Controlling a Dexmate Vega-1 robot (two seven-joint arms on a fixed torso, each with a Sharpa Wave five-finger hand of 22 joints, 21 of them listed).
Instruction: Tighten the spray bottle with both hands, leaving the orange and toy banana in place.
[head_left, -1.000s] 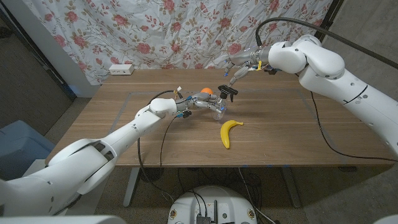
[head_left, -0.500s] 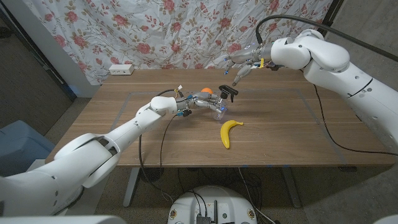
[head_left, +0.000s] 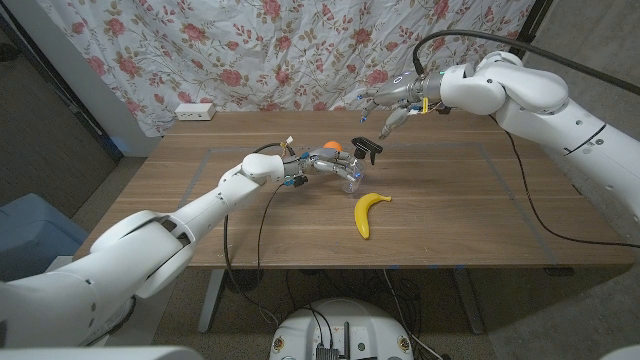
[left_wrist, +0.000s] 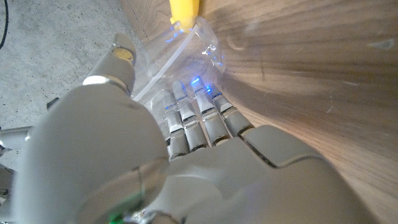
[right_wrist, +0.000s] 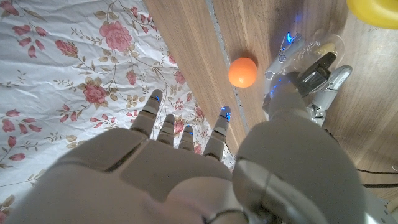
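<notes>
Bottle (head_left: 350, 174) stood on the tabletop (head_left: 450, 215) just beside the orange (head_left: 332, 147), gripped by your left robot hand (head_left: 322, 167). Right robot hand (head_left: 385, 105) hovered empty, fingers spread, above the black sprayer head (head_left: 367, 148); best lowered squarely onto it, clear of the banana (head_left: 368, 212).

Left arm comes in from the bottom left corner of the head view, stretched low across the table toward its middle. Left hand (head_left: 322, 168) sits at the end of it, fingers (left_wrist: 198, 118) curled round a clear spray bottle (head_left: 350, 175), thumb on the opposite side, gripping it. Right arm enters from the right, elbow high, forearm angled in over the far part of the table. Right hand (head_left: 390, 105) hangs raised in the air above the table, fingers (right_wrist: 163, 127) spread and extended, holding nothing.
</notes>
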